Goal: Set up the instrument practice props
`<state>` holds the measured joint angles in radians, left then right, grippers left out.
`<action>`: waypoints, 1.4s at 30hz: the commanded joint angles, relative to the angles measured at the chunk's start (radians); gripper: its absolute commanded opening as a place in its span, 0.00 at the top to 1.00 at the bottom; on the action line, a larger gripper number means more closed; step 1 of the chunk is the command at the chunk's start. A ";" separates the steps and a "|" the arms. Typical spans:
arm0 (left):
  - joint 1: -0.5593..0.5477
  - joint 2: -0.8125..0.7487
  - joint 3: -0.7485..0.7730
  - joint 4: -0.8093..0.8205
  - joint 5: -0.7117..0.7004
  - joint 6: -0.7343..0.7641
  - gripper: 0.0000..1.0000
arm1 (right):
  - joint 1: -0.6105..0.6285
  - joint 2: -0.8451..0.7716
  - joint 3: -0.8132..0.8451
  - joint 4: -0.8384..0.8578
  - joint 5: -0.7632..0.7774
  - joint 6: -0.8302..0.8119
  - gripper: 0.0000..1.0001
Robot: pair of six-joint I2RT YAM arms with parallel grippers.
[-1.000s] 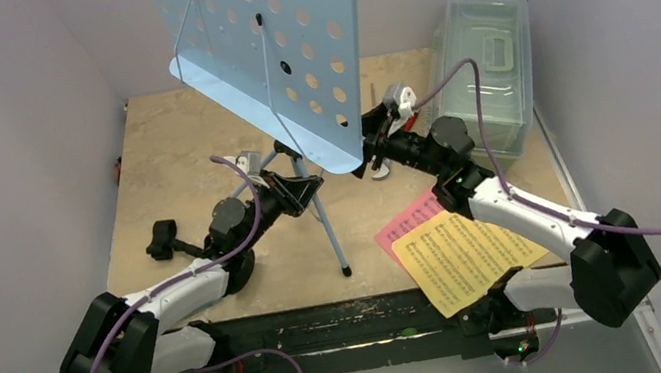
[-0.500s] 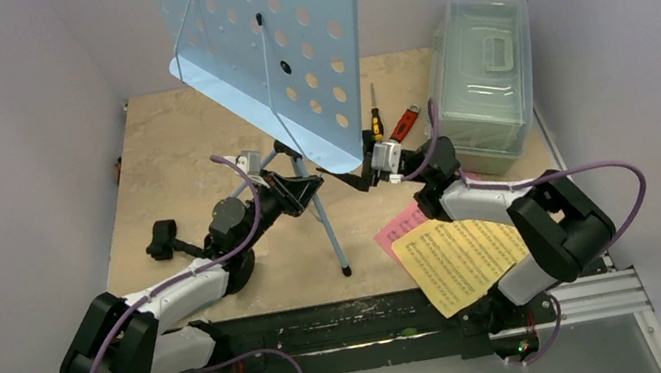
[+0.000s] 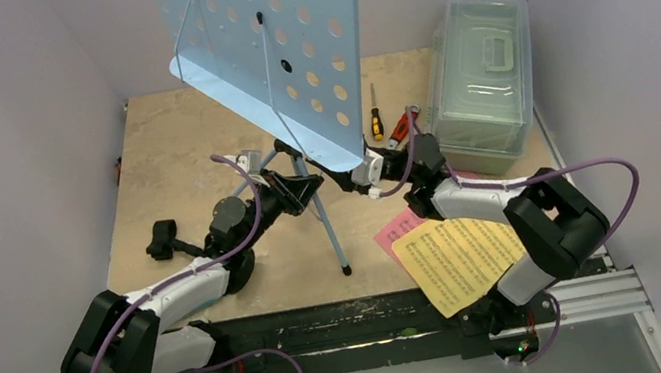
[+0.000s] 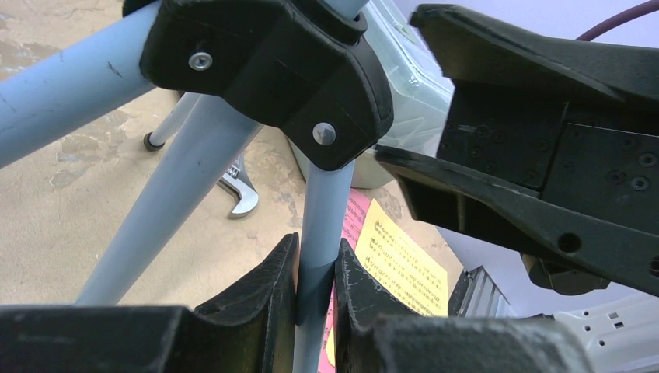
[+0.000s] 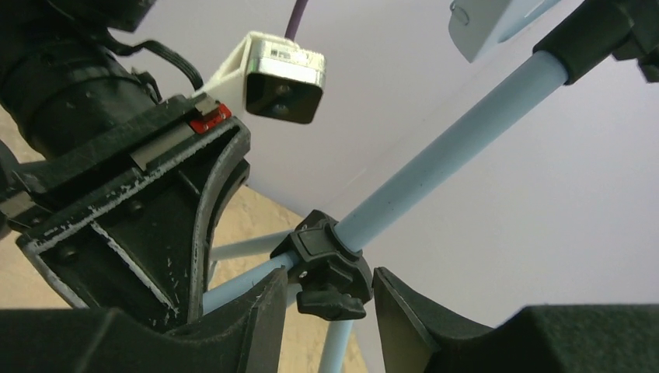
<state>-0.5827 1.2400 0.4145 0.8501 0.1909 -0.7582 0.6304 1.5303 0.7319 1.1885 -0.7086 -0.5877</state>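
Observation:
The light blue perforated music stand (image 3: 269, 55) stands on its tripod legs mid-table. My left gripper (image 3: 305, 191) is shut on one blue tripod leg (image 4: 320, 233), which is pinched between both fingers just below the black hub (image 4: 303, 70). My right gripper (image 5: 330, 299) reaches in from the right. Its jaws stand apart and empty, with the hub's black clamp knob (image 5: 334, 299) ahead of them. Yellow sheet music (image 3: 465, 255) lies over a pink page (image 3: 401, 225) at the front right.
A clear lidded box (image 3: 481, 80) sits at the back right. A screwdriver (image 3: 375, 120) and a red utility knife (image 3: 403, 126) lie beside it. A small black piece (image 3: 163, 240) lies left of my left arm. The stand's front leg foot (image 3: 347, 270) is near the table edge.
My right arm has swung from beside the box in to the stand's hub, its jaws narrowing. The screwdriver and utility knife are now uncovered. The left gripper has kept its grip.

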 commanded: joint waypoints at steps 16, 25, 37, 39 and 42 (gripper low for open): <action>0.020 0.059 -0.028 -0.246 -0.064 -0.050 1.00 | 0.044 0.027 0.080 -0.201 0.178 -0.312 0.53; 0.020 0.061 -0.029 -0.246 -0.065 -0.048 1.00 | 0.046 -0.013 0.082 -0.270 0.204 -0.147 1.00; 0.020 0.061 -0.035 -0.235 -0.062 -0.053 1.00 | 0.047 -0.083 0.257 -0.611 0.354 0.750 1.00; 0.020 0.054 -0.040 -0.235 -0.062 -0.055 1.00 | 0.047 -0.082 0.287 -0.672 0.389 0.888 1.00; 0.020 0.046 -0.045 -0.235 -0.063 -0.060 1.00 | 0.045 -0.061 0.381 -0.837 0.419 1.048 1.00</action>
<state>-0.5755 1.2480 0.4232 0.8555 0.1764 -0.7582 0.6704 1.4788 0.9867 0.5659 -0.3798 0.0704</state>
